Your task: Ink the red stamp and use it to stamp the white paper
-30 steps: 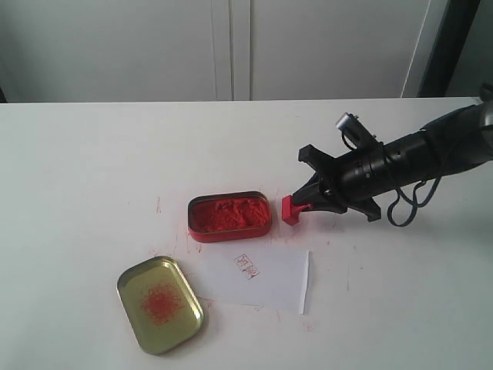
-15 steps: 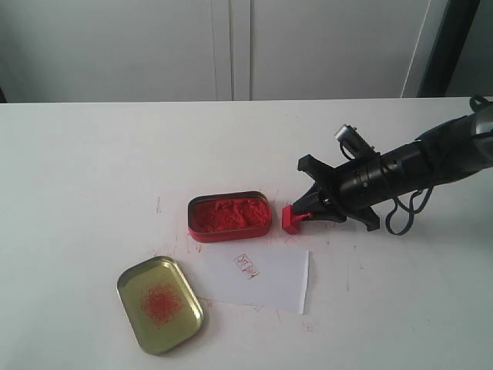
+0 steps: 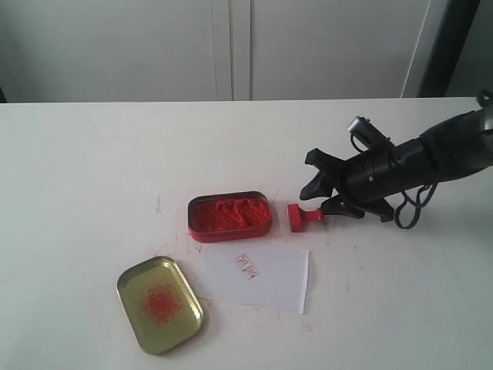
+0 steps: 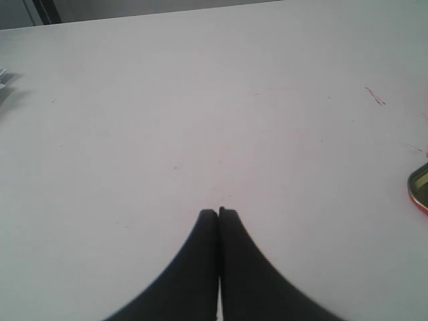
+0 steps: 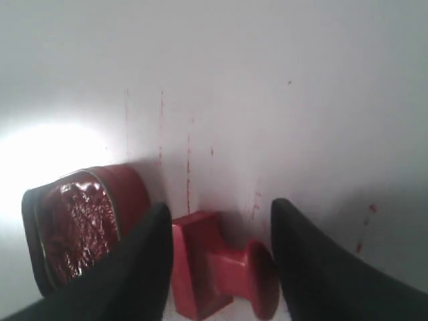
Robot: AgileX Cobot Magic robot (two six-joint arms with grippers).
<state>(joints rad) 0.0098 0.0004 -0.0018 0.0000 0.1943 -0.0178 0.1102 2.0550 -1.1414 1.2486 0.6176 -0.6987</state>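
Note:
The red stamp (image 3: 302, 216) lies on its side on the table, just right of the red ink tin (image 3: 229, 215), its knob handle pointing at my right gripper (image 3: 316, 202). That gripper is open; in the right wrist view its dark fingers (image 5: 150, 267) flank the stamp (image 5: 217, 267) with no clear gap on either side, and the tin (image 5: 73, 227) shows beside them. The white paper (image 3: 269, 277), bearing a small red print, lies in front of the tin. My left gripper (image 4: 219, 212) is shut over bare tabletop with nothing in it, and does not appear in the exterior view.
The gold lid (image 3: 159, 304) with a red smudge lies at the front left, touching the paper's corner. Faint red streaks mark the table around the tin. A gold and red metal edge (image 4: 420, 188) peeks in at the border of the left wrist view.
My right gripper lowered the stamp to the table beside the tin, opened and drew back slightly to the right. The stamp now lies on its side, released.

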